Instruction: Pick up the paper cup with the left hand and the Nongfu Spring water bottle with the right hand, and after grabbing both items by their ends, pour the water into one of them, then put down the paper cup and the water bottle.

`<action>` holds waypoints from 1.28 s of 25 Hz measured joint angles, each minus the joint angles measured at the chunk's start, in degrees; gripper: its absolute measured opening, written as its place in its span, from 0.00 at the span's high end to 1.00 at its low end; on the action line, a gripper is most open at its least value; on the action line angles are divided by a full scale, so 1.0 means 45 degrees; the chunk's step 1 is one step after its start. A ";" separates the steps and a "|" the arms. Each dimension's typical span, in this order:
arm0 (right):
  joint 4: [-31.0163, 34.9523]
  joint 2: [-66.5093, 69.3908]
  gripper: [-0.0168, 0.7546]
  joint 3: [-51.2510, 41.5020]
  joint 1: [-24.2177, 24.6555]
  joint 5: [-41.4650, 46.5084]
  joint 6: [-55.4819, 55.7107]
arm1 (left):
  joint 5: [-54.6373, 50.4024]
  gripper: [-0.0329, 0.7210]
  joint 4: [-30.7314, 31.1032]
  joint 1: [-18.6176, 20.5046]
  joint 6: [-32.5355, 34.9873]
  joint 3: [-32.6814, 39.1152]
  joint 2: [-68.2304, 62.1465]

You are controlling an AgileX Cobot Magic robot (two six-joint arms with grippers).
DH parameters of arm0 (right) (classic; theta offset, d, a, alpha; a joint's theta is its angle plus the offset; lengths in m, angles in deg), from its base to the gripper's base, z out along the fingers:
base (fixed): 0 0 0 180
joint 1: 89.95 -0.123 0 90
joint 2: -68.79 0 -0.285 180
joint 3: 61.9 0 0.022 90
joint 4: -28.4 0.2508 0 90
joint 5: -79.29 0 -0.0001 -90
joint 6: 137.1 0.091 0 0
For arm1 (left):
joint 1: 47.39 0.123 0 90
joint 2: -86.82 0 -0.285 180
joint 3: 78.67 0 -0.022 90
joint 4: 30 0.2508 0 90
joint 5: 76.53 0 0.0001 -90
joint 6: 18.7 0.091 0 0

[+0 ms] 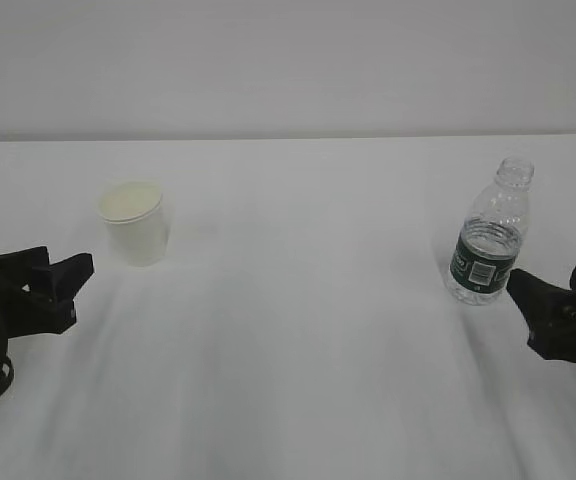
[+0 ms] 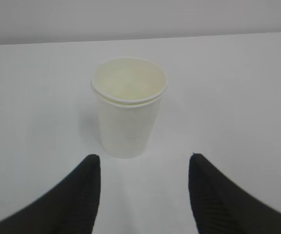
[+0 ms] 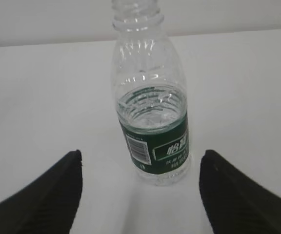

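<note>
— Two things stand upright on the white worktop (image 1: 298,330): where's the paper cup (image 1: 136,224) relative to the Nongfu Spring water bottle (image 1: 488,236)?

— Well apart from it, on the far left. The bottle is capless, with water (image 3: 152,109) reaching just above its green label.

— And each end effector?

— The left end effector (image 2: 144,158) is spread, empty, just short of the cup. The right end effector (image 3: 140,153) is spread too, empty, close beside the bottle's base, not touching.
</note>
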 joint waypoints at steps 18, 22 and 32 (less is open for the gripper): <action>0.0312 0.2511 0.12 0.1646 0.0000 -0.0071 -0.0369 | 0.0050 0.42 0.0158 0.0000 0.0000 -0.0168 -0.0926; 0.0312 0.3186 0.12 0.2156 0.0000 -0.0071 -0.0369 | 0.0050 0.42 0.0158 0.0000 0.0000 -0.0543 -0.1398; 0.0312 0.4299 0.12 0.3154 0.0000 -0.0094 -0.0386 | 0.0059 0.43 0.0158 0.0000 0.0000 -0.0898 -0.1585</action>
